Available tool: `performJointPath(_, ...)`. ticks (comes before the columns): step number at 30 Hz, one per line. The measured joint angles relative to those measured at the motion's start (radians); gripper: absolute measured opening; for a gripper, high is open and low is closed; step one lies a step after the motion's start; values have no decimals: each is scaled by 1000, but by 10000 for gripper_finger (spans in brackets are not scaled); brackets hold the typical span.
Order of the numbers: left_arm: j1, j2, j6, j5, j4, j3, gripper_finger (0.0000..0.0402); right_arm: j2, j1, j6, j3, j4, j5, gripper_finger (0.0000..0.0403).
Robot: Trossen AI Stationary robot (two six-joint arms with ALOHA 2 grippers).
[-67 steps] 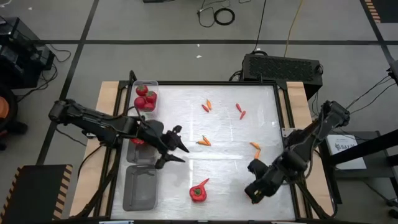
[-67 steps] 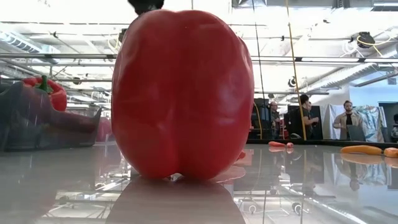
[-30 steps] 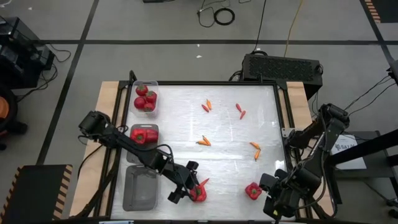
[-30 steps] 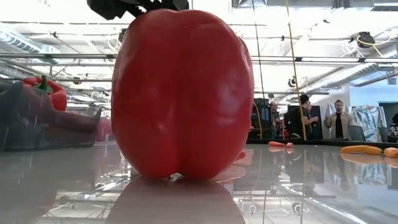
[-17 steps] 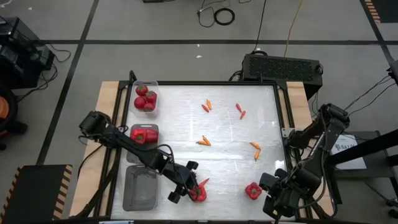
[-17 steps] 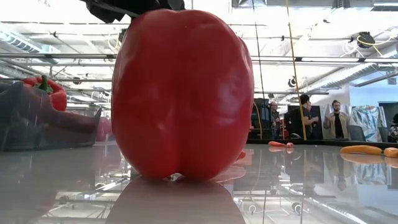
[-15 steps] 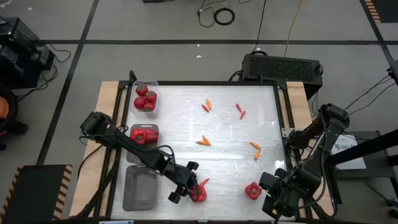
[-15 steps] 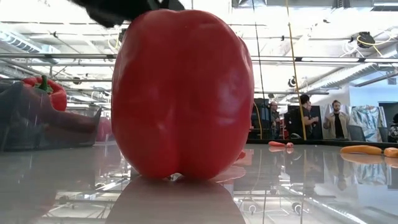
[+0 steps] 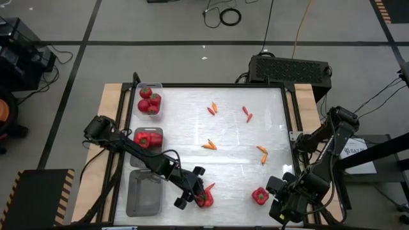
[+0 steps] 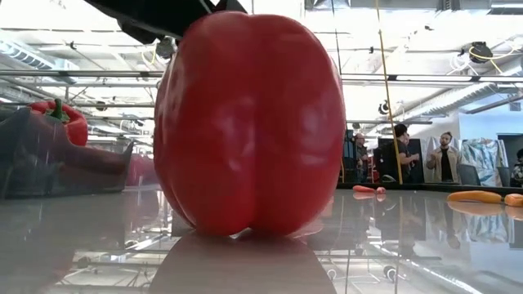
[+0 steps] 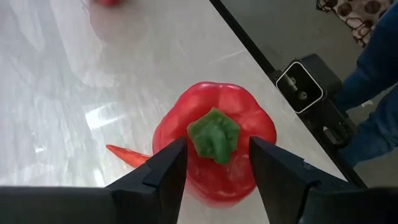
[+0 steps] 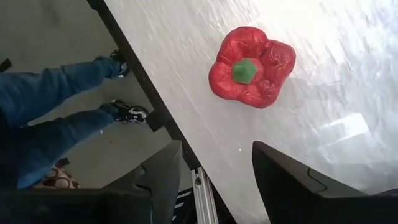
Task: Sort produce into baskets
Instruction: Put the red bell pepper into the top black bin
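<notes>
Left gripper (image 11: 212,163) at the table's near edge, fingers still part open around the stem of a red pepper (image 11: 214,146), which has tilted slightly; pepper ready to grip and lift toward the trays (image 9: 144,195). Right gripper (image 12: 214,165) hangs open beside a second pepper (image 12: 252,66).

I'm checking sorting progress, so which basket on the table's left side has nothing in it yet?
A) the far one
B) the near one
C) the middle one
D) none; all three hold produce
B: the near basket shows only bare plastic, while the middle basket holds a red pepper and the far basket holds tomatoes.
</notes>
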Motion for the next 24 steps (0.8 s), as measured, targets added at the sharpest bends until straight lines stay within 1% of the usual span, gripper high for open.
performJointPath(9,2,0,1,0,0,0,94,0,0,-5,0,-10,0,187)
performJointPath(18,8,-6,6,0,-4,0,21,0,0,-5,0,-26,-1,187)
performJointPath(20,9,-22,19,-1,-9,-1,14,0,0,-5,0,-26,-1,187)
performJointPath(24,22,-78,21,-14,-46,-1,16,0,0,-5,0,-25,-1,187)
